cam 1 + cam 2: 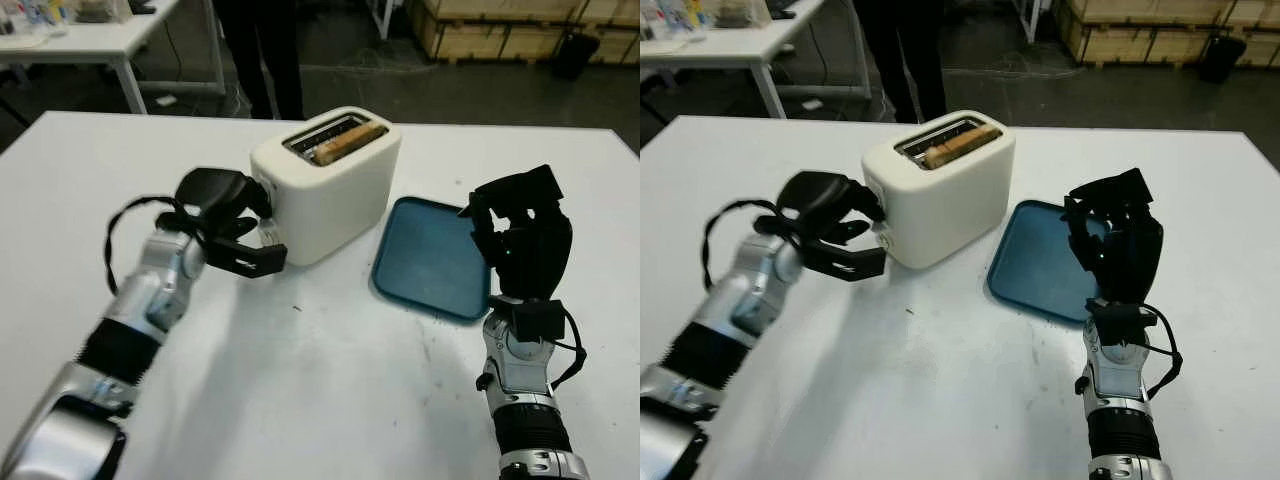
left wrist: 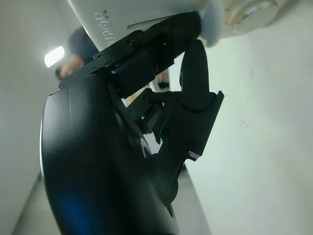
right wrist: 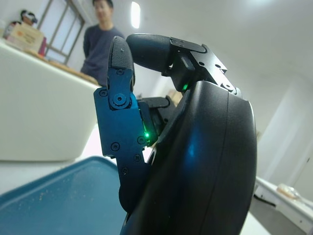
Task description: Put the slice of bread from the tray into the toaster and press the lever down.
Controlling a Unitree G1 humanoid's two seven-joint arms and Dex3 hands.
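My left hand [image 1: 232, 228] was curled against the toaster's [image 1: 330, 185] lever end, grasping nothing; its wrist view showed a fingertip [image 2: 188, 22] touching there. The bread [image 1: 348, 141] sat in the slot. My right hand [image 1: 520, 235], clenched and empty, hovered beside the tray [image 1: 425, 260].

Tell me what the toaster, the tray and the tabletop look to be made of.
Toaster: looks like cream plastic with a smooth, slightly glossy shell and rounded moulded corners; the slot rim looks metallic.
Tray: probably blue plastic, matte, with a raised moulded rim and a few crumbs on it.
Tabletop: white, smooth and faintly reflective, likely laminate; small dark scuffs show on it.
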